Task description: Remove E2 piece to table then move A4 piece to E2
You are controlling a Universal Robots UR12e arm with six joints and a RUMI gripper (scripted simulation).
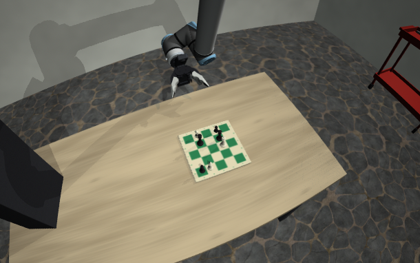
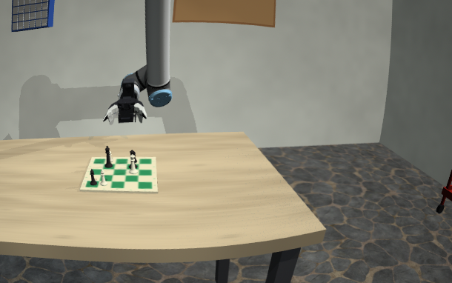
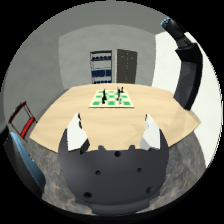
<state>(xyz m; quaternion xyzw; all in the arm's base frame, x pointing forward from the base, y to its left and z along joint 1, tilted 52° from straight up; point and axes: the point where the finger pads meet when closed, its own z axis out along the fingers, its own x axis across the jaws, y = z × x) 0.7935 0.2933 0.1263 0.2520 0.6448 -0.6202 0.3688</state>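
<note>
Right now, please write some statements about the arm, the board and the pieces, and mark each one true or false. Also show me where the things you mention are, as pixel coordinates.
1. The gripper (image 1: 190, 91) (image 2: 125, 119) (image 3: 113, 114) is open. True.
2. The gripper is holding a white piece. False: nothing is between its fingers.
3. The checkered board (image 1: 246, 162) (image 2: 155, 190) has green and cream squares. True.
4. A black piece is lying on the table beside the board. False: all the pieces that can be seen stand upright on the board.
5. The red cart (image 1: 392, 80) stands on the table. False: it stands on the stone-patterned floor (image 1: 292, 55) (image 2: 352, 207).
</note>
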